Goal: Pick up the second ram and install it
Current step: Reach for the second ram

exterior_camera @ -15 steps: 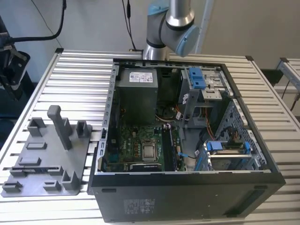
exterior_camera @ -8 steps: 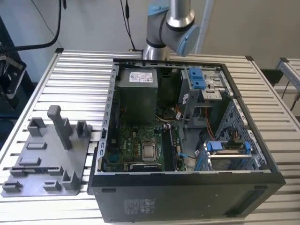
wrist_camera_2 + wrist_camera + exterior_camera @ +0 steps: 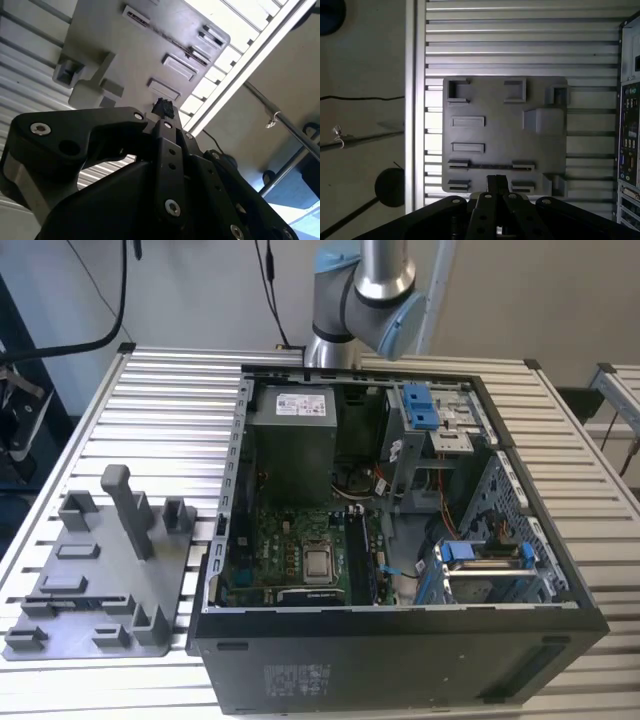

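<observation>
Hovering above the grey tray (image 3: 505, 135) on the slatted counter (image 3: 520, 45), the gripper (image 3: 496, 179) has its fingers (image 3: 162, 106) drawn narrow, holding nothing. The second ram (image 3: 490, 166) lies as a thin dark strip in the tray, between slot blocks near the fingers. The open case (image 3: 400, 660) stands just beside the tray.

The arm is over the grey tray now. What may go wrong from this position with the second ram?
1. The second ram looks like a thin dark strip between grey holders on the tray. If the hand descends slightly off line, it may strike a holder.
2. Inside the case, loose cables lie near the motherboard, so the ram might snag there.
</observation>
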Controlling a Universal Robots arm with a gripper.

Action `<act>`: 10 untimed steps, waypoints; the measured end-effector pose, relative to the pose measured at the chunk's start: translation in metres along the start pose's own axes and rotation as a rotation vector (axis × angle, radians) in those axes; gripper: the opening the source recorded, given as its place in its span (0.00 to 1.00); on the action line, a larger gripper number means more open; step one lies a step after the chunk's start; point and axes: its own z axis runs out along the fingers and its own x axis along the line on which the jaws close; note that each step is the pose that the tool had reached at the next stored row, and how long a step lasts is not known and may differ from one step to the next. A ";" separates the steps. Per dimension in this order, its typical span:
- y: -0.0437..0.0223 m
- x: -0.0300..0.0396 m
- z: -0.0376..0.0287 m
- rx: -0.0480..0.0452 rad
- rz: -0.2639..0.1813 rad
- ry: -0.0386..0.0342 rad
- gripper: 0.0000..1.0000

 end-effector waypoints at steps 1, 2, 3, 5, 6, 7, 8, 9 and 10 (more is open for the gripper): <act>-0.0002 0.0000 -0.0001 0.0002 -0.002 -0.0029 0.11; -0.0003 -0.0001 -0.0001 0.0004 -0.004 -0.0060 0.11; -0.0004 -0.0001 0.0000 0.0007 -0.007 -0.0087 0.11; -0.0007 -0.0001 0.0004 0.0006 -0.009 -0.0107 0.11; -0.0007 -0.0001 0.0005 0.0006 -0.009 -0.0107 0.11; -0.0009 -0.0001 0.0004 0.0008 -0.009 -0.0106 0.11; -0.0010 -0.0001 0.0005 0.0008 -0.009 -0.0105 0.11; -0.0014 -0.0001 0.0005 0.0009 -0.009 -0.0105 0.11; -0.0020 -0.0001 0.0006 0.0009 -0.009 -0.0105 0.11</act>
